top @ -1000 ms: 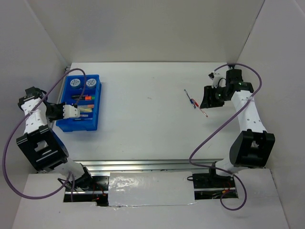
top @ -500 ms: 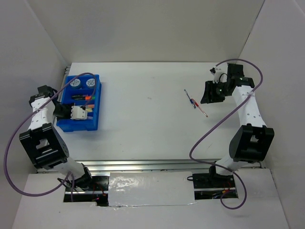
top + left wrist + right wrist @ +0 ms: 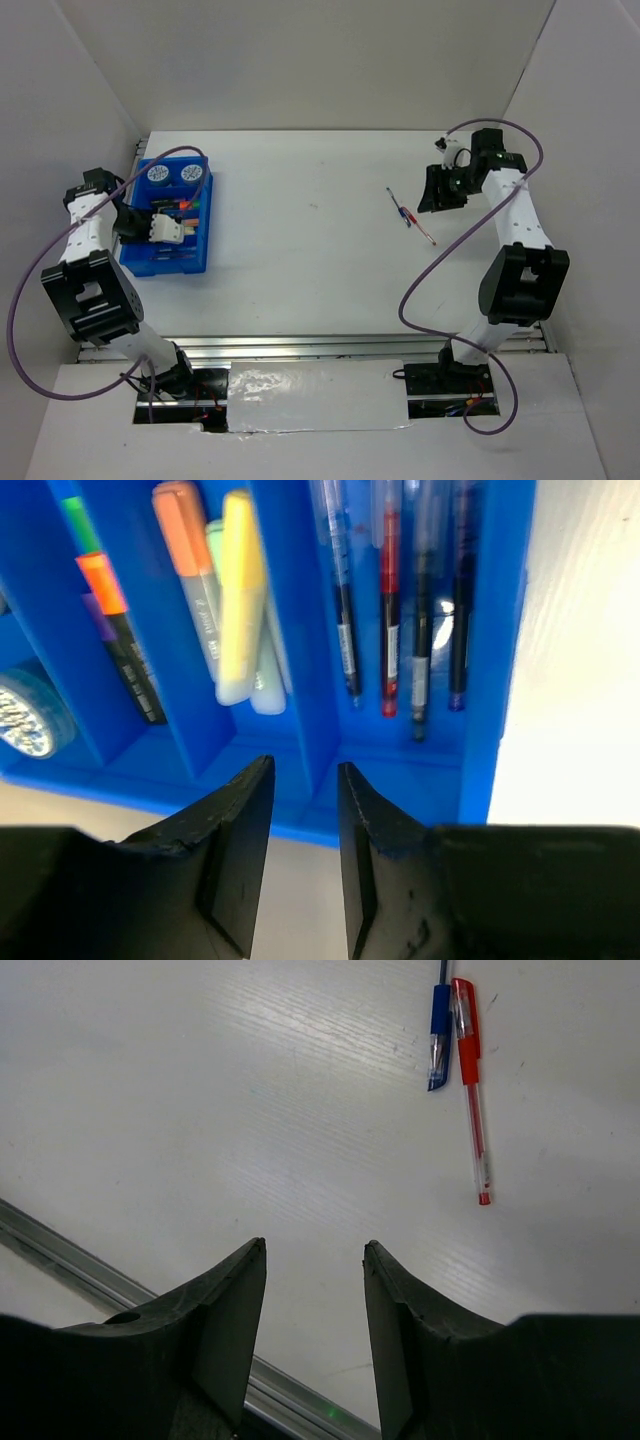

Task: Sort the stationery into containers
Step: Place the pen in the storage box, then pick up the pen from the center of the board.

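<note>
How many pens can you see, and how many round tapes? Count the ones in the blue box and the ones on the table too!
Sorted pens in the tray, not counting markers: 4
Loose pens on the table: 2
Tape rolls: 2
Total: 8

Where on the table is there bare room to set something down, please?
The middle of the table, between the blue tray and the two pens, is bare, as is the far strip along the back wall. Crowded: the tray's compartments, and around the pens by the right claw.
</note>
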`<state>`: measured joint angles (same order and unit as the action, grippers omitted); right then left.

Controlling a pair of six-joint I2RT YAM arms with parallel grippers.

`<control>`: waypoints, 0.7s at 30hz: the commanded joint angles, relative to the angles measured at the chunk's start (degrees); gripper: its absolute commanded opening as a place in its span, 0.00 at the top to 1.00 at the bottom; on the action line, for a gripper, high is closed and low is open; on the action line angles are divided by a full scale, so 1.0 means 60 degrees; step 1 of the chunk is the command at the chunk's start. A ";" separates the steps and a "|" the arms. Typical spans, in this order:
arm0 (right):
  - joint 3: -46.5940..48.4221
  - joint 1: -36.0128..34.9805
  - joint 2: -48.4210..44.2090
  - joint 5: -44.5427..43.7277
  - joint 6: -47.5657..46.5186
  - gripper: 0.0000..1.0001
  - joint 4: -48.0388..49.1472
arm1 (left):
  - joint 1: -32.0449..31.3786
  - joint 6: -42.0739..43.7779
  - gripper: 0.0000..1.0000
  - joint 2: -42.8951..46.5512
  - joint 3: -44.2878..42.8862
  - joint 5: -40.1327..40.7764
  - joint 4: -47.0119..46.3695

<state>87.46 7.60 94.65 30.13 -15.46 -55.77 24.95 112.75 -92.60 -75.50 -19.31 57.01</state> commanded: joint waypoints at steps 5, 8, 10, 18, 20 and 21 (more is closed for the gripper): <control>0.0131 -0.0591 0.0396 -0.1283 -0.0176 0.54 0.0169 | -0.0056 -0.0342 0.56 -0.0168 -0.2296 -0.1803 0.0561; 0.0013 -0.0797 0.0893 -0.2441 -0.0294 0.59 0.0257 | -0.0539 -0.2040 0.56 -0.0124 -0.3351 -0.2639 0.0371; 0.0101 -0.0841 0.1376 -0.3200 -0.0308 0.62 0.0286 | -0.1034 -0.2981 0.54 0.0095 -0.3632 -0.2990 -0.0154; 0.0511 -0.0914 0.2886 -0.4640 -0.0704 0.62 0.0476 | -0.2357 -0.7436 0.39 0.1546 -0.2343 -0.3213 -0.3321; 0.0686 -0.0929 0.3207 -0.4888 -0.0792 0.62 0.0579 | -0.2561 -0.8344 0.39 0.1561 -0.2502 -0.3270 -0.3569; 0.0745 -0.0943 0.3340 -0.4933 -0.0850 0.62 0.0651 | -0.2678 -0.8623 0.38 0.1517 -0.2533 -0.3271 -0.3599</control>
<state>88.33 2.39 113.40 4.73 -18.81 -54.72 9.80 72.62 -84.71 -89.91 -35.73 41.58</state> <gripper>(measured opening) 0.376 0.611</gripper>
